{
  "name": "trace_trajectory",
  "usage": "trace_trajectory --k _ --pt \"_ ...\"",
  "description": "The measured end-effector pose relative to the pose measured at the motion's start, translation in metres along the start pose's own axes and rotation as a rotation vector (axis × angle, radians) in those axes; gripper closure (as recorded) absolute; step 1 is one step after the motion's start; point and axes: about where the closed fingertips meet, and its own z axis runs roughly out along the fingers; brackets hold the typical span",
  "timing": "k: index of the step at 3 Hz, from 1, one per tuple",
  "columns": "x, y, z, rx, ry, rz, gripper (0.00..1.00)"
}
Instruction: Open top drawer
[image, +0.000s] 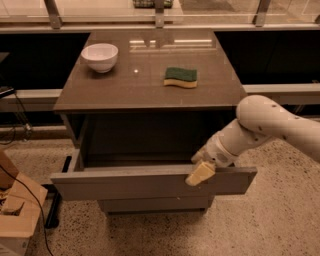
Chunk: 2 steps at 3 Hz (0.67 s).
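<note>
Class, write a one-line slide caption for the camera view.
Pincer at the front edge of the open top drawer; bowl and sponge on the tabletop.

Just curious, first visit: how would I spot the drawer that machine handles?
Find the brown cabinet tabletop holding a bowl and sponge. Directly under it, the top drawer is pulled out, with the claw at its front's upper edge. It is wider than the drawer front below.
</note>
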Motion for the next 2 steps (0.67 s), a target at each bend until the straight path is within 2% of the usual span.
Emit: trace_trajectory --k 1,2 --pt "0.012 0.034 0.004 -0.038 0.005 0.065 0.0" --pt "0.025 0.055 0.01 -0.076 0.034 0.09 0.0"
